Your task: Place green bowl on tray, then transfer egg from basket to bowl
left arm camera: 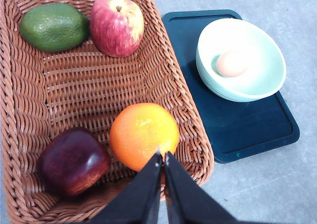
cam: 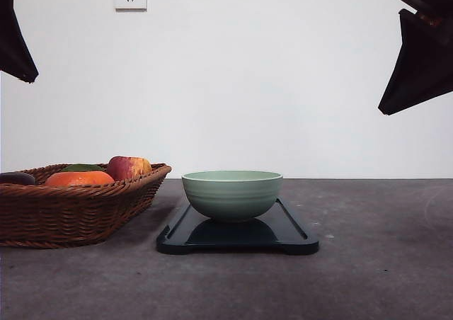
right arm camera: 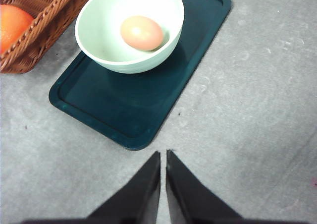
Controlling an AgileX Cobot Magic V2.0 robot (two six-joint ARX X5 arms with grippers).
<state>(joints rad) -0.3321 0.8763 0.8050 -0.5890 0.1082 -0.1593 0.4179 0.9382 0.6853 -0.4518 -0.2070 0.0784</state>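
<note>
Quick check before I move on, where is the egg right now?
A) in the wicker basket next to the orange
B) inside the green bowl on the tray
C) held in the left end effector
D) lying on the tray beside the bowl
B: the egg lies inside the green bowl, which sits on the tray, seen in both wrist views.

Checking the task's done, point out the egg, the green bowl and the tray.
egg (right arm camera: pixel 142 32), right wrist view, its top.
green bowl (cam: pixel 232 196), front view, outer wall.
tray (right arm camera: pixel 133 110), right wrist view, bare floor.
</note>
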